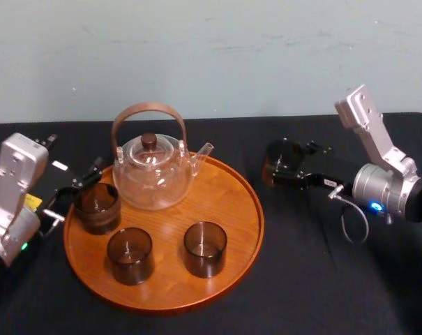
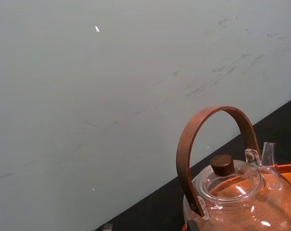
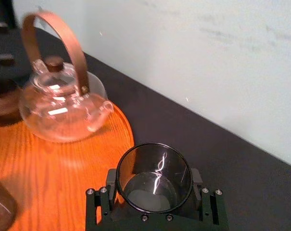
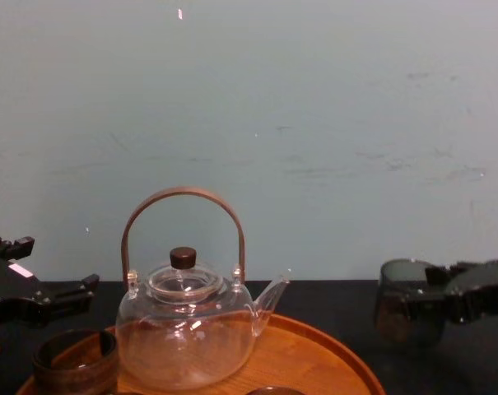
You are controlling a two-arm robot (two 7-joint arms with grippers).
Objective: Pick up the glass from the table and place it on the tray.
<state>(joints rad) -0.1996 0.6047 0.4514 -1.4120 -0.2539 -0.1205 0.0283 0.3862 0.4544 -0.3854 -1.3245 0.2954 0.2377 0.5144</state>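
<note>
Wooden tray [image 1: 165, 234]; left gripper [image 1: 81, 183] at its left rim, open and empty; glass teapot [image 1: 153, 171] at its far side; right of the tray, right gripper [image 1: 287, 174] clamped around the smoked glass [image 3: 153, 175], apparently held clear of the table [image 1: 301, 279]

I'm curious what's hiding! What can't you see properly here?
- Head view: right gripper covers the glass's bottom; on the table or lifted, unclear.
- Chest view: bottom edge cuts off the tray's front.
- Left wrist view: edge cuts off the teapot's body.
The left gripper sits at the tray's left rim.
</note>
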